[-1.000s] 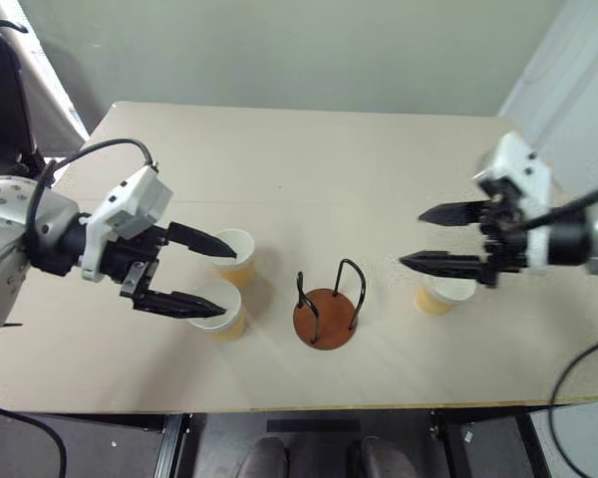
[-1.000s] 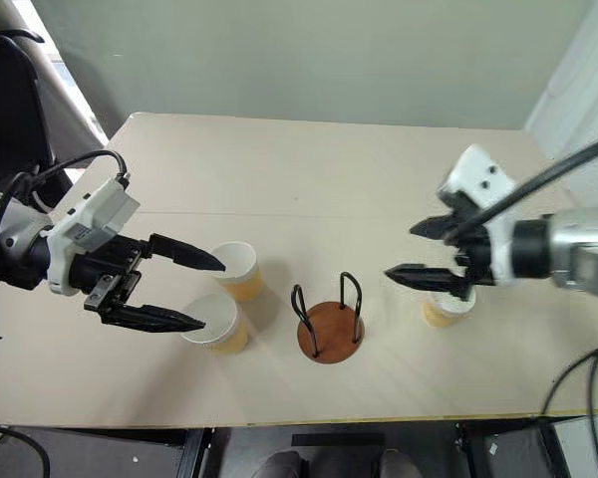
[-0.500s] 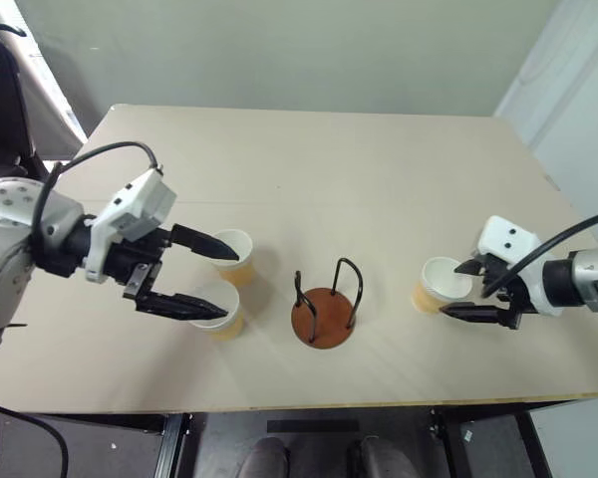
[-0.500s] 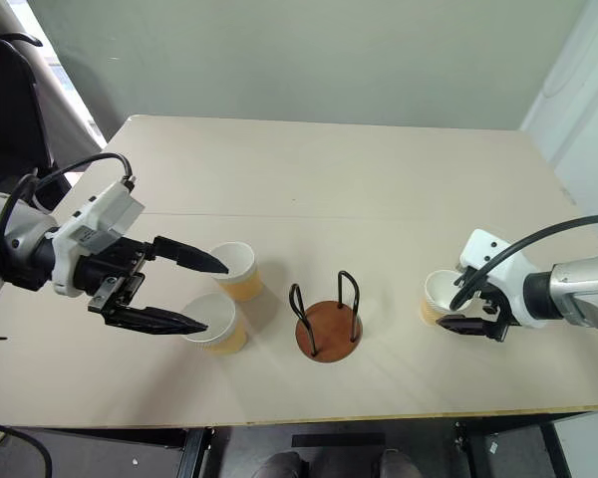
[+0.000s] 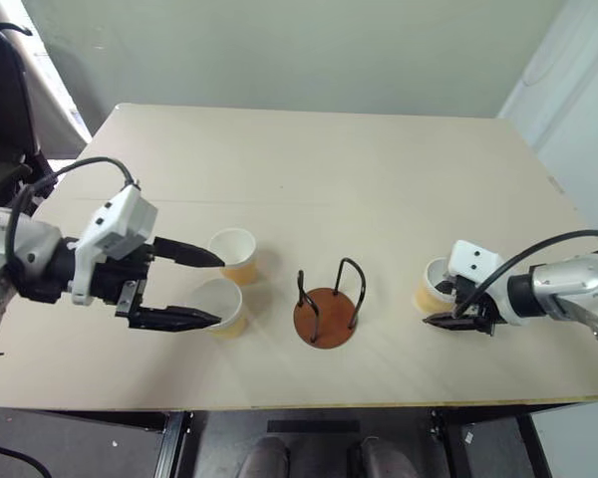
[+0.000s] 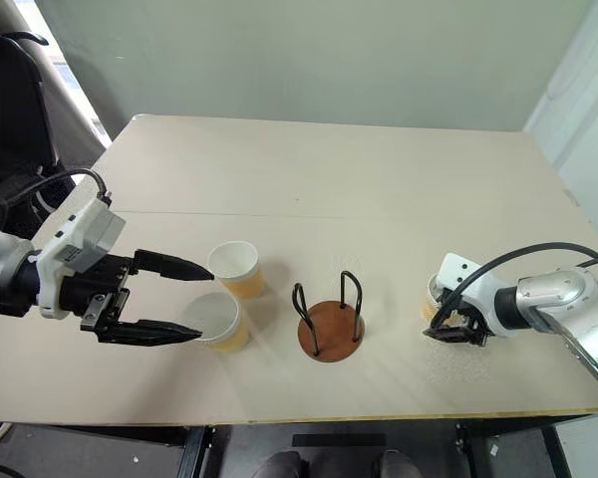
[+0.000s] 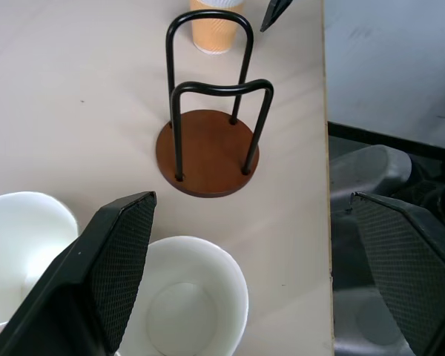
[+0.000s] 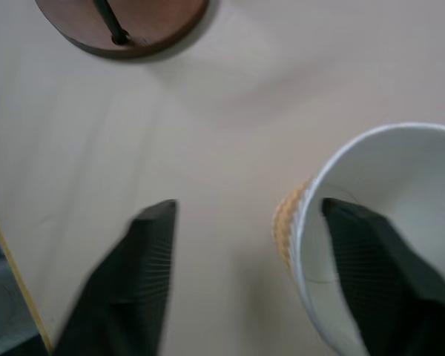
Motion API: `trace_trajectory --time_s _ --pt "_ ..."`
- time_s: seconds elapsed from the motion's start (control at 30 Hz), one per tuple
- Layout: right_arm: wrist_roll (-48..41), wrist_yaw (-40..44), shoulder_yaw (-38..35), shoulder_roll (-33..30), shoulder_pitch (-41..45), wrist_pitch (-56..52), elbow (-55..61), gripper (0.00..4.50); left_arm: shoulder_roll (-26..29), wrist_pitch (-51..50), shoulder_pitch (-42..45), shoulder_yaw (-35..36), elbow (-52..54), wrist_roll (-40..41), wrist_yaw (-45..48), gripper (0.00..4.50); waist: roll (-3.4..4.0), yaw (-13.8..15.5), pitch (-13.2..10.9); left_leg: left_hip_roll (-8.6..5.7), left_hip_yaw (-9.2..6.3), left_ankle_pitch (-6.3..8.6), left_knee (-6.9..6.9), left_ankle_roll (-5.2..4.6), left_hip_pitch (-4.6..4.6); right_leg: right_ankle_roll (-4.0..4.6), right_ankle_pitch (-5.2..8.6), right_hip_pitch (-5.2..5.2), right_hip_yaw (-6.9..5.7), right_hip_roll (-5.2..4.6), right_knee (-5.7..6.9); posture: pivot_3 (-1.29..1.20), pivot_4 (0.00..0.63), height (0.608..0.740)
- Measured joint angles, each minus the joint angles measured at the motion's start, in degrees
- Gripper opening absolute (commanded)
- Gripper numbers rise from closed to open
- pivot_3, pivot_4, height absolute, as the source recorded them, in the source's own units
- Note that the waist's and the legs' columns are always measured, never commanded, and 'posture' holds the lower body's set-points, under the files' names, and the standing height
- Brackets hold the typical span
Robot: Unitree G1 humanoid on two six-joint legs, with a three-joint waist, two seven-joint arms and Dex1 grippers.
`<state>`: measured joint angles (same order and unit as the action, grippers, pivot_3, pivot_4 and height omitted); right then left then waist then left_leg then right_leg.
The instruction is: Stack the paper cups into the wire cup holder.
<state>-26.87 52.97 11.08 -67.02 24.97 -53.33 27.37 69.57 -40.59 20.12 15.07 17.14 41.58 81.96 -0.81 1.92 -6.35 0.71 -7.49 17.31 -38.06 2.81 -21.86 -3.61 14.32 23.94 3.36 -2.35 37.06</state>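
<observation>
Two paper cups stand left of centre, one farther [image 5: 232, 253] and one nearer [image 5: 220, 305], both upright and empty. My left gripper [image 5: 216, 290] is open, its fingers spread level by the two cups. The wire cup holder [image 5: 326, 310] stands empty at mid table on its brown disc. A third paper cup [image 5: 432, 284] stands to its right. My right gripper [image 5: 438, 306] is low at this cup, one finger [image 8: 371, 274] inside it and the other finger [image 8: 144, 274] outside, apart from the wall [image 8: 291, 222].
The table's front edge [image 5: 299, 403] runs close below the cups and the holder. A black chair [image 5: 2, 95] stands off the table's left back corner. Bare tabletop [image 5: 319, 169] stretches behind the cups.
My right gripper has dropped from above the right cup down onto it, one finger going inside, and its fingers have narrowed. The left gripper has stayed open by the two cups.
</observation>
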Motion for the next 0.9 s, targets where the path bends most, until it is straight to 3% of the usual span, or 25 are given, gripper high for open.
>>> trace_trajectory --time_s 0.17,0.37,0.5,0.6,0.77,0.9 --pt "0.64 2.73 0.14 0.49 0.45 0.74 0.03 0.06 -1.22 1.81 -1.43 1.27 -0.03 -0.03 -1.03 4.5 0.0 -0.03 0.0 0.0 0.01 0.01 0.0 0.01 -0.01 0.0 0.0 0.0 0.0 0.0 -0.01 0.0 0.15 0.74" --pt "-3.37 9.78 -4.67 -2.25 1.19 1.35 0.47 0.03 -1.26 1.98 -1.5 1.91 -0.18 -0.06 -1.38 4.5 0.01 0.05 -0.01 -0.02 0.04 0.01 0.0 0.02 -0.04 0.0 0.0 0.02 0.0 0.0 -0.01 0.0 0.15 0.74" --pt "-12.91 16.99 -15.3 -5.58 11.48 1.08 1.15 0.03 -1.15 2.67 -1.3 1.92 -0.97 -0.62 -1.58 4.5 0.05 -0.07 -0.03 0.01 0.06 0.0 0.07 0.08 -0.01 0.06 0.04 0.05 0.03 0.14 -0.02 0.0 0.15 0.74" --pt "-16.8 17.85 -17.02 -4.91 21.42 0.88 1.17 0.03 -1.0 2.96 -1.15 1.9 -2.01 -0.9 -1.91 4.5 0.0 -0.36 0.0 0.06 0.02 0.03 0.05 0.13 0.04 0.13 0.08 0.03 0.01 0.22 -0.02 0.0 0.15 0.74" --pt "-18.73 13.74 -7.72 10.39 33.62 0.0 2.45 0.03 -0.94 3.43 0.1 0.89 -2.38 -0.99 -2.12 4.5 0.02 -1.04 -0.01 0.1 -0.01 0.01 -0.01 0.11 0.16 0.14 0.08 0.0 -0.01 0.3 0.11 0.0 0.15 0.74" --pt "-12.97 12.79 1.67 13.34 33.46 1.49 2.98 0.03 -0.95 3.93 0.18 0.26 -2.52 -1.29 -2.38 4.5 0.02 -0.58 -0.01 0.1 -0.16 0.01 -0.08 0.11 0.0 0.15 0.08 0.02 -0.11 0.26 0.02 0.0 0.15 0.74"
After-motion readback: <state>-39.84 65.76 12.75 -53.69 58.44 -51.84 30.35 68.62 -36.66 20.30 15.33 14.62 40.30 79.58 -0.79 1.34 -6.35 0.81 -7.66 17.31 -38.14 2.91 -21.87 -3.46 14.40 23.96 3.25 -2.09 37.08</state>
